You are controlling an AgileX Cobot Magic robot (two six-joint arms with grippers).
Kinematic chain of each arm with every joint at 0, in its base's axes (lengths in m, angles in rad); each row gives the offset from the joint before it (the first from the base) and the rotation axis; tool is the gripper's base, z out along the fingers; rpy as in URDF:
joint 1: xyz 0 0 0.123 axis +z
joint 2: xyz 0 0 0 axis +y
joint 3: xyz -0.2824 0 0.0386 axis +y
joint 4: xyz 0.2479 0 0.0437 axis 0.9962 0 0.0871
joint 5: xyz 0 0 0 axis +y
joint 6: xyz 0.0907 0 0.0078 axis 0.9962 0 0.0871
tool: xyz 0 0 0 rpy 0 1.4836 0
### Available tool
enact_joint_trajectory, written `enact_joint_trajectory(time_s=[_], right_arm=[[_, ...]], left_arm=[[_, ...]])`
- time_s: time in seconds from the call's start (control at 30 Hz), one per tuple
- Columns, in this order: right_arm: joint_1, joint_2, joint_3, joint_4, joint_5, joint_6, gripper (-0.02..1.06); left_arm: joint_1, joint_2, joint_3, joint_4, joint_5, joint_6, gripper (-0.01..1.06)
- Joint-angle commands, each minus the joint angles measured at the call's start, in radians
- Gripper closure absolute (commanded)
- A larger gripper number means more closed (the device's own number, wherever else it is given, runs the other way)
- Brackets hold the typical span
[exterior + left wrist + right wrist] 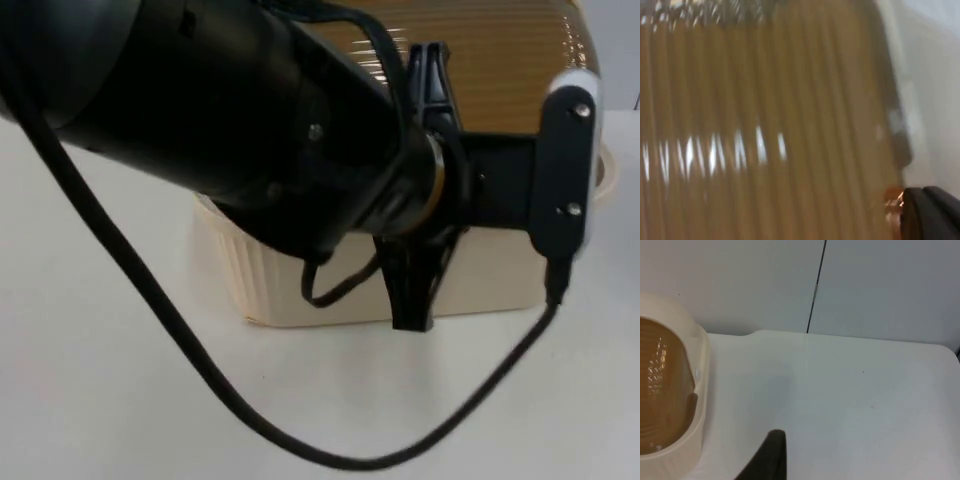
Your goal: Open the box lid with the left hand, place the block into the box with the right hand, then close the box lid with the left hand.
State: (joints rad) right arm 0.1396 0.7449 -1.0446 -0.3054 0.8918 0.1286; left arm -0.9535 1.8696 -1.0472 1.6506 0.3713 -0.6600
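My left pincer [412, 285] hangs low over the front wall of a cream plastic box [300, 285] with ribbed sides, which sits on the white tabletop [120, 400]. In the top view its black fingers point downward across the box's near face, and the bulky black arm crosses much of the box. The fingers are closed, but I cannot tell whether they grip anything.

The box carries a translucent amber ribbed lid [500, 70]; in the left wrist view that lid [765, 125] is very close, its ridges catching bright glints. Seen from the right wrist, the lid [660, 390] lies inside the cream rim [699, 390], so I judge the box is shut, or nearly so.

My right pincer waits off to the side, looking across bare tabletop toward the grey partition wall [880, 285]; one dark fingertip [771, 455] is visible, and I cannot tell how that pincer is set. I see no block.

I judge the lid to be light, stiff, thin plastic, glossy and so likely slippery. A flat pinch on the ridged surface would probably slide. I would take it at its front edge or lip and lift gently. The light box may shift if I pull hard.
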Motion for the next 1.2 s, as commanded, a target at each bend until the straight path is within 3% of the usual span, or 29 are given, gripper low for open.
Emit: enact_joint_trajectory(time_s=[0.0,0.43,0.87,1.17], right_arm=[[0.001,-0.005,-0.007,-0.009,-0.016,-0.008,0.0],[0.001,-0.005,-0.007,-0.024,-0.016,-0.008,0.0],[0.001,-0.005,-0.007,-0.033,-0.016,-0.008,0.0],[0.001,-0.005,-0.007,-0.033,-0.013,-0.008,0.0]], left_arm=[[0.025,-0.001,-0.006,0.002,-0.001,-0.011,1.05],[0.031,-0.038,-0.006,-0.172,-0.043,0.036,1.05],[0.021,-0.037,-0.006,-0.216,-0.102,0.036,1.05],[0.025,-0.003,-0.006,-0.202,-0.089,0.037,1.05]])
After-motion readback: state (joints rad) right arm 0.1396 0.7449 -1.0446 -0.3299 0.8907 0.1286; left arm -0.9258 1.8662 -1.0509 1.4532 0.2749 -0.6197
